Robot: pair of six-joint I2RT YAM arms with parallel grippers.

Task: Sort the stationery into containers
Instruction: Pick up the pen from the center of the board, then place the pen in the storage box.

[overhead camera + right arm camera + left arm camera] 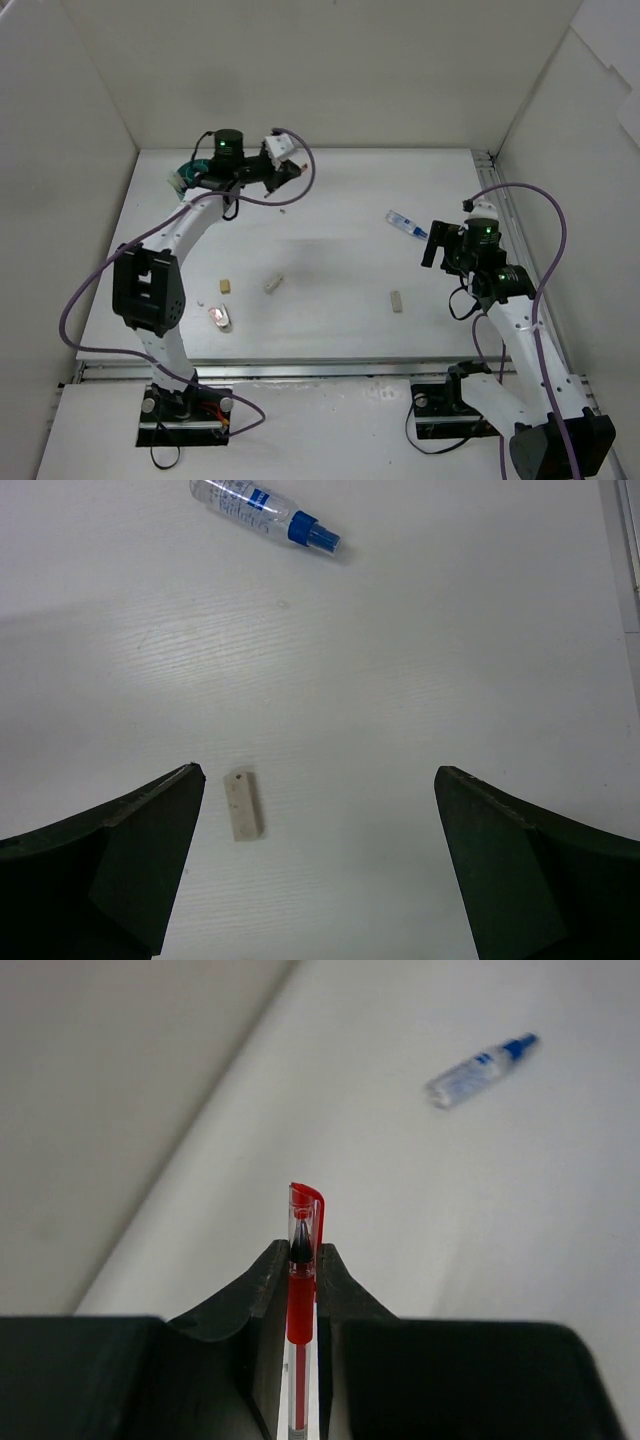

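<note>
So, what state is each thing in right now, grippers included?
left gripper: shut on the red pen.
red pen: clamped between the jaws, cap end sticking out.
right gripper: open, empty.
blue-white tube: lying flat, capped, untouched.
eraser blocks: lying loose, untouched.
teal cup: mostly hidden behind the left arm.

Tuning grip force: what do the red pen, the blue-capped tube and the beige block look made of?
The red pen: likely glossy plastic, its clear cap showing the tip inside. The tube: translucent plastic by the look, printed label, opaque blue cap. The beige block: matte, no shine; probably rubber eraser, possibly wood.
</note>
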